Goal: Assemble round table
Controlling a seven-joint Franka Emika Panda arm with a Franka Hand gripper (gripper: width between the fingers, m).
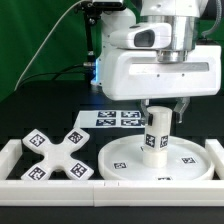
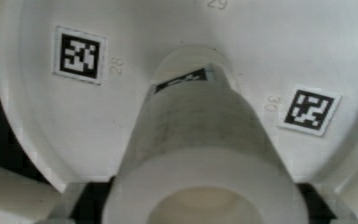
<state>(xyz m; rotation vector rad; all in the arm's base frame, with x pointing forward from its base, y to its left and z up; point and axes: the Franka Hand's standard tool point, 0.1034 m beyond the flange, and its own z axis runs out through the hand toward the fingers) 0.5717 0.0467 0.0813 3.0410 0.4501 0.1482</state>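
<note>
The large flat round disc [image 1: 158,157] lies on the table at the exterior view's right. The short cylindrical leg [image 1: 156,132] stands upright on the disc's middle, with a tag on its side. My gripper [image 1: 160,106] is directly above it, its fingers closed around the leg's upper end. In the wrist view the leg [image 2: 197,130] fills the middle between my black pads [image 2: 96,196], and the disc [image 2: 87,110] with two tags lies beneath. The X-shaped cross base [image 1: 57,154] lies flat at the exterior view's left, apart from the disc.
The marker board [image 1: 118,119] lies behind the disc. A white raised rail [image 1: 60,185] runs along the front and another white rail [image 1: 216,160] at the exterior view's right. Cables hang at the back.
</note>
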